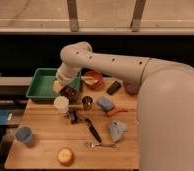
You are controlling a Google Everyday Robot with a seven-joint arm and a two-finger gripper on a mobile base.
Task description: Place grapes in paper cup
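The grapes [70,93], a dark reddish-purple bunch, hang at the tip of my gripper [68,90], which is shut on them. The gripper holds them just above and slightly behind-right of the paper cup [61,105], a cream cylinder standing on the wooden table [45,145] in front of the green tray. The arm reaches in from the right and curves down over the tray's right edge. The fingers themselves are mostly hidden by the wrist and the grapes.
A green tray [44,83] sits at the back left. A small metal cup [87,103] stands right of the paper cup. An orange bowl [93,78], a blue sponge [105,103], a grey cloth [117,129], a black-handled utensil [92,129], a fork [101,145], a blue cup [24,135] and an orange fruit [65,156] are also on the table.
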